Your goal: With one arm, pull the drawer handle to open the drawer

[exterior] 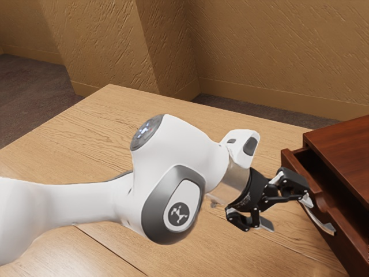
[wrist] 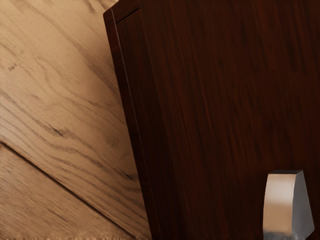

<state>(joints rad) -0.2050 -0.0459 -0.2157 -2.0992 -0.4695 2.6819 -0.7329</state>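
Note:
A dark red-brown cabinet (exterior: pixel 346 144) stands at the exterior view's right edge. Its drawer (exterior: pixel 300 173) sticks out a little toward the arm, with a dark gap showing behind the drawer front. A silver handle (exterior: pixel 322 218) runs down the drawer front. My black gripper (exterior: pixel 285 209) is just in front of it, open, fingers spread wide. The upper finger (exterior: pixel 297 186) sits against the handle's upper end, the lower one (exterior: pixel 256 222) hangs over the table. In the wrist view the drawer front (wrist: pixel 220 110) is close ahead, and one end of the handle (wrist: pixel 285 205) shows.
The light wooden table (exterior: pixel 115 133) stretches to the exterior view's left and behind the arm. My own white arm (exterior: pixel 167 184) covers the front left. Textured tan walls (exterior: pixel 259 46) stand behind the table. Bare tabletop (wrist: pixel 55 110) lies beside the drawer front.

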